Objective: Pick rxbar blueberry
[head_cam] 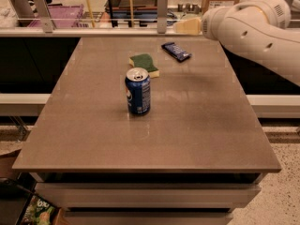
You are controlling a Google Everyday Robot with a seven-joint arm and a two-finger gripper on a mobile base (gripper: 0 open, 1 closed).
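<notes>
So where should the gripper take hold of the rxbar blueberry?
Likely across its short width at mid-length, coming down from above: the rxbar blueberry lies flat and diagonal, apart from the sponge. The gripper hangs just beyond it, at the far edge of the table.

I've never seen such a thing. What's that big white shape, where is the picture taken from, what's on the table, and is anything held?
The white shape is a robot's arm, reaching in from the right. Its cream tip is the gripper, the part that grabs; it hovers by the far edge of the table. The single picture looks down across the table from its near side. On it are a blue soda can, behind it a green-and-yellow sponge, and a dark blue rxbar blueberry, the snack bar to pick. The bar lies on the table, apart from the gripper, not held.
</notes>
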